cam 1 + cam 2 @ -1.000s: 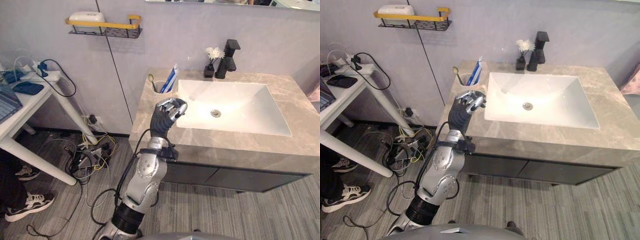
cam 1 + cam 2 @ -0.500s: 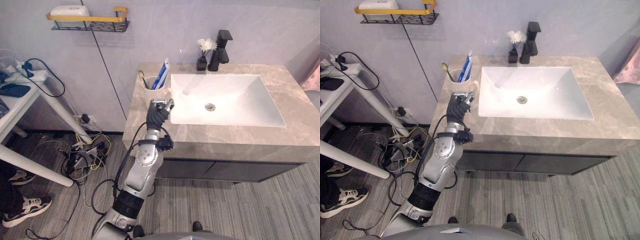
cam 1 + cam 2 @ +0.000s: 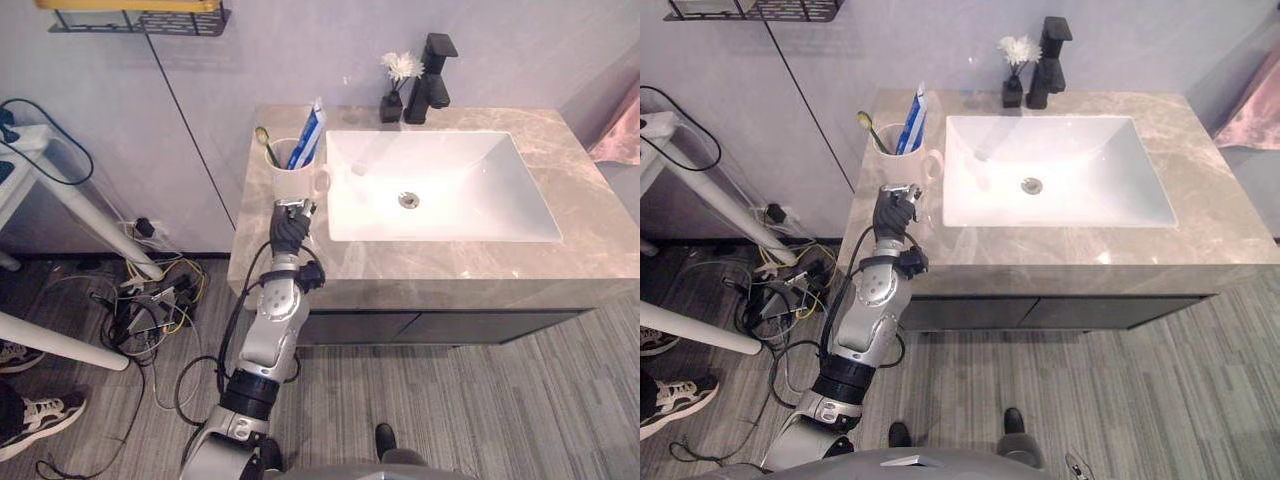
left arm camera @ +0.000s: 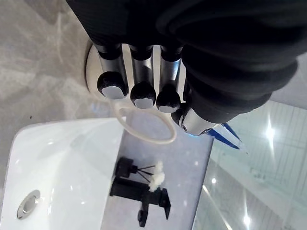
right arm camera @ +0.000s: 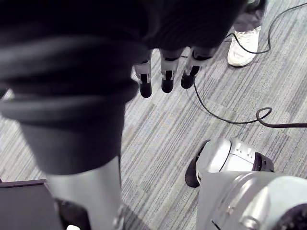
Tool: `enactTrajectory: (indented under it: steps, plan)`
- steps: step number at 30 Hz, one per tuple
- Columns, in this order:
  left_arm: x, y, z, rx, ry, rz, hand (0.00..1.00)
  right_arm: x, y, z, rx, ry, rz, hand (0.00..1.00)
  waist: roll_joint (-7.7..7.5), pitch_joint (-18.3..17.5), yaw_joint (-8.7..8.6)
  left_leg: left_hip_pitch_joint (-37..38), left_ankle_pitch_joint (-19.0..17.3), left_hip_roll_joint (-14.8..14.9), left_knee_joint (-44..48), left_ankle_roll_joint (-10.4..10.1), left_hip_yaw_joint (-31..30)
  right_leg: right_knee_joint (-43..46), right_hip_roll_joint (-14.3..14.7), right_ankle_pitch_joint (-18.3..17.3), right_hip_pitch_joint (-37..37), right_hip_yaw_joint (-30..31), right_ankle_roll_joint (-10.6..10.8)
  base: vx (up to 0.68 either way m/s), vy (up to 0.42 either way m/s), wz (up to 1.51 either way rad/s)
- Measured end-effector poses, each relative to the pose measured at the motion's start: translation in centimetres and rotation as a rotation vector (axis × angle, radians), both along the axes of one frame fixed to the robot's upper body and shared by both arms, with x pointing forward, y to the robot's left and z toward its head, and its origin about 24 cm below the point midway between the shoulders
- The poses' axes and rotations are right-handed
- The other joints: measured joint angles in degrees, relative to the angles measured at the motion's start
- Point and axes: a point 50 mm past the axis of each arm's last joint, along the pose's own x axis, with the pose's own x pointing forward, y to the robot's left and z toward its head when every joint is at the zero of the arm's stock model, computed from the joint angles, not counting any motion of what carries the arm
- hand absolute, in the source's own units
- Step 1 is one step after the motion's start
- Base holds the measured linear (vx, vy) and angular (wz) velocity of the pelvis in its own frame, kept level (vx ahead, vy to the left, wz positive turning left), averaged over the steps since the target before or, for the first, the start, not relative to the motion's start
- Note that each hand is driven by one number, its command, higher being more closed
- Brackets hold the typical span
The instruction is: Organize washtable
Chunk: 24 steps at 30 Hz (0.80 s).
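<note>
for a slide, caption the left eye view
Curled left hand by the cream mug holding toothbrush and toothpaste, beside the white sink

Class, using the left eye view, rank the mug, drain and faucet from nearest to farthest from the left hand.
1. Mug, just beyond the left hand.
2. Drain, off to the right.
3. Faucet, far back on the right.

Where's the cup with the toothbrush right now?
The white cup stands on the countertop, left of the sink, just beyond the left hand.
</note>
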Motion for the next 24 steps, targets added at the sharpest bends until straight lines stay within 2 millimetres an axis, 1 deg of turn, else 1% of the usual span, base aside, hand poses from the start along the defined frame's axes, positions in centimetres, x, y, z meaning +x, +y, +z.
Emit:
enactTrajectory:
  steps: [1, 3, 4, 7, 10, 13, 15, 19, 21, 24]
  plan:
    - [0.2, 0.1, 0.2, 0.007, -0.006, 0.011, 1.0, 0.1, 0.0, 0.0, -0.002, -0.003, 0.001, 0.0, -0.31, 0.34, 0.07, -0.28, -0.19, 0.0, 0.31, 0.01, 0.16, 0.0, -0.01, 0.08, -0.26, 0.21, 0.02, -0.01, 0.005, -0.06]
    - [0.5, 0.2, 0.3, 0.018, -0.007, 0.024, 1.0, 0.4, -0.3, 0.2, -0.013, -0.019, 0.004, 0.0, -0.42, 0.42, 0.09, -1.28, -0.24, -0.01, 0.62, 0.05, 0.48, 0.01, -0.01, 0.45, -1.33, 0.79, 0.08, -0.01, 0.013, -0.11]
    - [0.7, 0.4, 0.1, 0.025, 0.005, 0.033, 1.0, 0.9, -0.5, 0.4, -0.026, -0.037, 0.007, 0.0, -0.47, 0.88, 0.03, -1.75, -0.24, 0.0, 0.86, 0.05, 0.83, -0.12, 0.01, 0.84, -1.9, 1.2, 0.23, -0.01, 0.013, -0.12]
    - [0.9, 0.5, -0.3, 0.031, 0.026, 0.042, 1.0, 1.0, -0.3, 0.3, -0.025, -0.039, 0.025, 0.0, -0.79, 1.82, 0.01, -2.01, -0.24, 0.04, 1.1, 0.06, 0.96, -0.77, 0.03, 1.37, -1.87, 1.37, 0.28, -0.02, 0.005, -0.05]
    - [1.2, 0.5, 0.4, 0.028, 0.005, 0.051, 1.0, 1.2, -0.2, 0.4, -0.024, -0.043, 0.043, 0.0, -1.22, 2.24, 0.0, -2.95, -0.26, 0.05, 1.43, 0.08, 0.93, -0.95, 0.02, 1.67, -2.51, 1.48, 0.27, 0.0, 0.0, 0.0]
    - [1.6, 0.9, 1.1, 0.023, -0.02, 0.068, 1.0, 1.8, -0.7, 0.6, -0.044, -0.066, 0.053, 0.0, -1.43, 3.13, 0.03, -3.84, -0.23, 0.05, 1.56, 0.1, 1.02, -0.94, 0.08, 2.13, -3.6, 1.81, 0.33, -0.03, 0.005, -0.04]
    - [1.9, 1.0, 2.0, 0.027, -0.05, 0.083, 1.0, 2.3, -0.6, 0.8, -0.054, -0.085, 0.074, 0.0, -1.85, 4.33, -0.05, -4.15, -0.22, 0.05, 1.74, 0.1, 1.08, -0.94, 0.11, 2.35, -3.96, 2.06, 0.35, -0.04, 0.007, -0.04]
    - [2.4, 1.4, 3.1, 0.012, -0.091, 0.108, 1.0, 2.7, -0.5, 0.8, -0.052, -0.09, 0.092, 0.0, -2.35, 4.88, -0.12, -5.37, -0.1, 0.05, 1.82, 0.11, 1.15, -0.92, 0.15, 2.63, -5.24, 2.32, 0.33, 0.0, 0.0, 0.0]
    - [2.6, 1.6, 4.0, 0.002, -0.128, 0.121, 1.0, 2.9, -0.5, 0.8, -0.057, -0.1, 0.1, 0.0, -2.73, 6.21, -0.11, -5.57, -0.06, 0.06, 1.86, 0.13, 1.14, -0.92, 0.18, 2.73, -5.45, 2.38, 0.31, 0.0, 0.0, 0.0]
    - [2.6, 1.7, 4.8, 0.008, -0.162, 0.134, 1.0, 3.1, -0.3, 0.8, -0.054, -0.103, 0.118, 0.0, -3.01, 6.9, -0.01, -6.08, -0.02, 0.05, 1.88, 0.14, 1.08, -0.92, 0.18, 2.81, -5.9, 2.43, 0.32, 0.0, 0.0, 0.0]
